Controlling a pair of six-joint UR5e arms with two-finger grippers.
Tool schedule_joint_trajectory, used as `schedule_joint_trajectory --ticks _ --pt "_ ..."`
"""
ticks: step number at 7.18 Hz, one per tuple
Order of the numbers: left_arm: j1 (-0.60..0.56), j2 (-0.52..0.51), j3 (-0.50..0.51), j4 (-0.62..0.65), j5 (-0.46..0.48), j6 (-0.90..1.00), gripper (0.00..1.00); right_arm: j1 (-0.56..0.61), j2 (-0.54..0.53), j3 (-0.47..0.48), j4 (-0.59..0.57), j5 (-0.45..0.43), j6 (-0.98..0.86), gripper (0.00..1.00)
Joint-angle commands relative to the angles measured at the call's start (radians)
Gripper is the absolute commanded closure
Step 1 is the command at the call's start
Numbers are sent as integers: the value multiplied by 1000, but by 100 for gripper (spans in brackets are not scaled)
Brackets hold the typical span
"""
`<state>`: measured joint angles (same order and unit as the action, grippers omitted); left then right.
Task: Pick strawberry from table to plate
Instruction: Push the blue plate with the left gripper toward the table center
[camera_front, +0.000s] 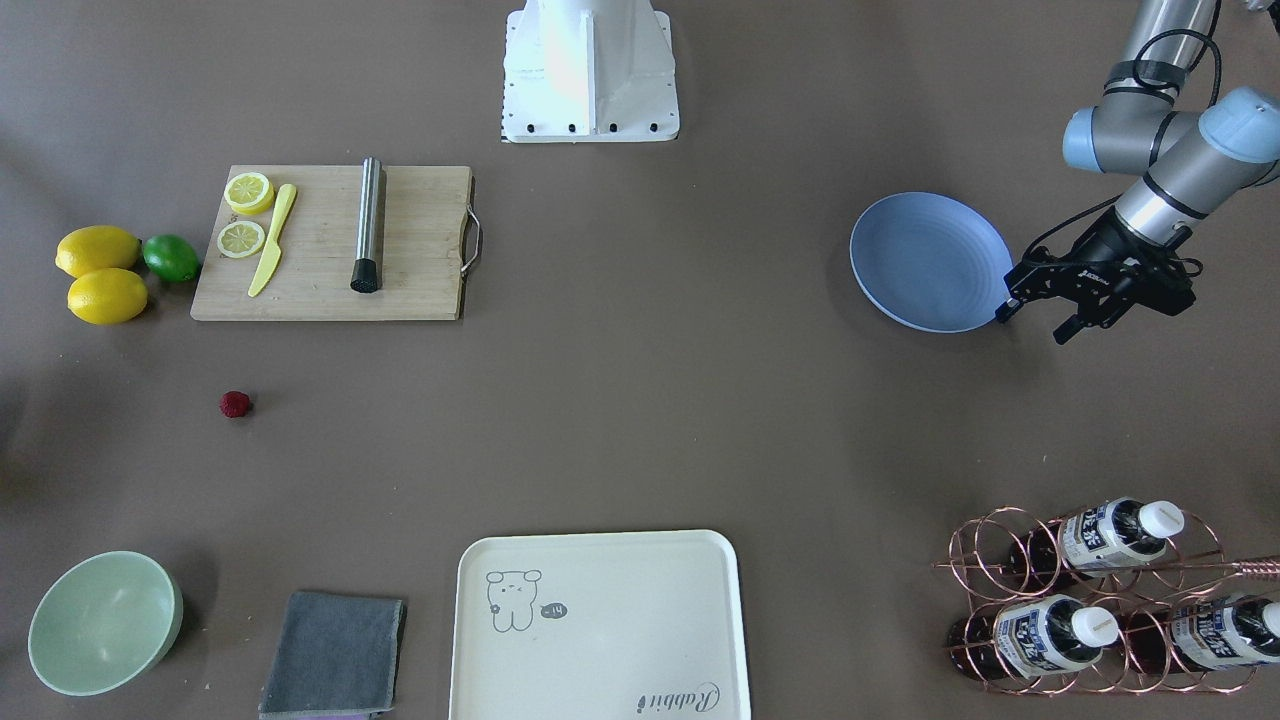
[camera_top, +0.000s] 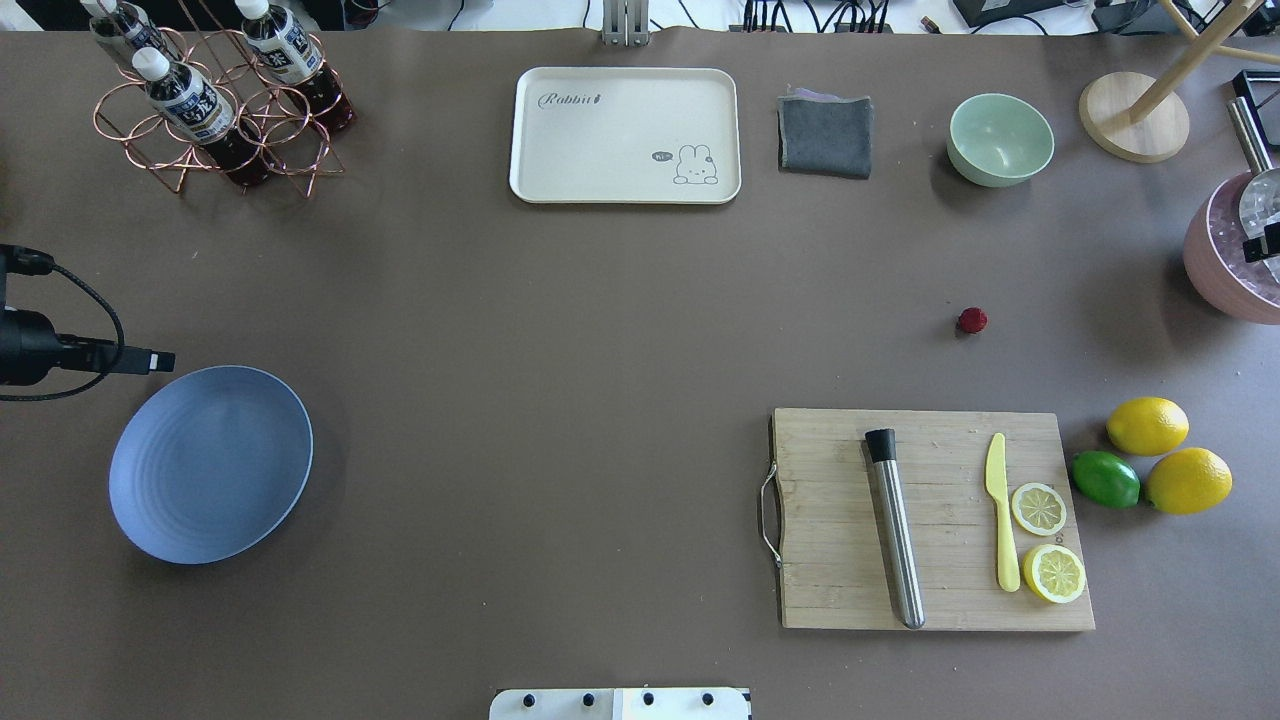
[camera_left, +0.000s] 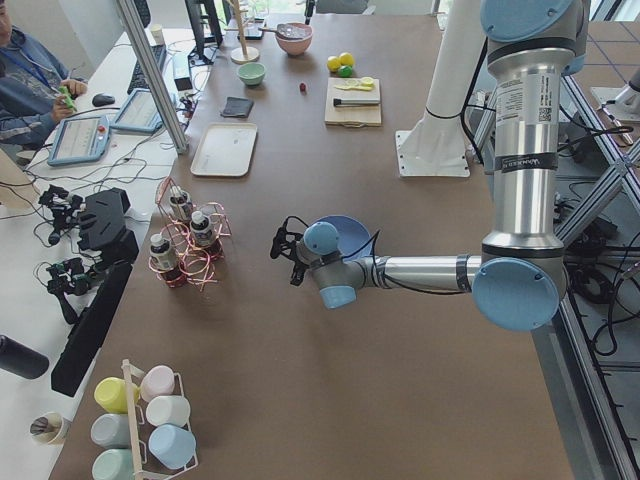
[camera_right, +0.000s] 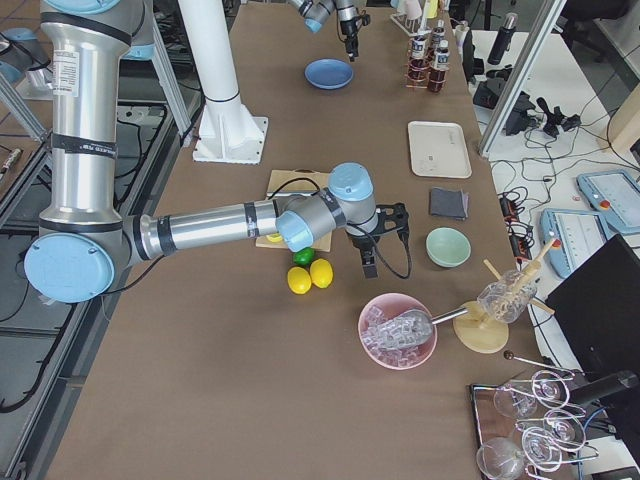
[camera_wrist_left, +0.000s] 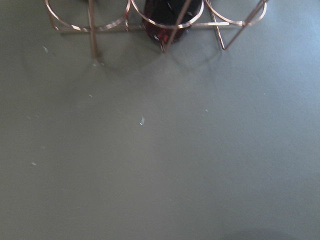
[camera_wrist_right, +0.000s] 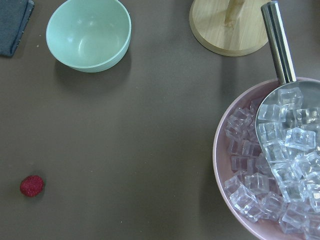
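The strawberry (camera_front: 236, 404) (camera_top: 971, 320), small and dark red, lies on the bare table (camera_front: 640, 400) between the cutting board and the green bowl. It also shows at the lower left of the right wrist view (camera_wrist_right: 32, 185). The light blue plate (camera_front: 930, 262) (camera_top: 210, 463) sits empty at the far opposite end. My left gripper (camera_front: 1035, 322) hovers just beside the plate's rim, open with nothing between its fingers. My right gripper (camera_right: 365, 258) hangs over the table near the pink ice bowl; it is open.
A cutting board (camera_front: 335, 243) carries a steel muddler, a yellow knife and lemon slices; two lemons and a lime (camera_front: 172, 257) lie beside it. A green bowl (camera_front: 103, 622), grey cloth (camera_front: 335, 655), cream tray (camera_front: 600, 625), bottle rack (camera_front: 1095, 600) and pink ice bowl (camera_wrist_right: 222, 165) line the edges.
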<state>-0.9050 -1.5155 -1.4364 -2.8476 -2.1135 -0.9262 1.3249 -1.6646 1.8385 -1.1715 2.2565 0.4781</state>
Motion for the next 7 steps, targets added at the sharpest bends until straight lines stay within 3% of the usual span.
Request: schedule_joint_trajectory --ticks 1,2,5,6,7 --pt "35 35 14 -88 -6 -6 16 -1 -1 1 0 -3 -1 0" --pt "43 52 13 -114 -8 -5 35 -1 -1 1 0 -5 -1 0" --pt "77 54 1 -121 -8 -3 47 -1 -3 1 1 -5 -1 0" --pt "87 54 -5 -119 -8 -3 60 -1 -3 1 1 -8 -1 0" --pt "87 54 -7 -121 -8 -5 82 -1 -3 1 0 -8 -1 0"
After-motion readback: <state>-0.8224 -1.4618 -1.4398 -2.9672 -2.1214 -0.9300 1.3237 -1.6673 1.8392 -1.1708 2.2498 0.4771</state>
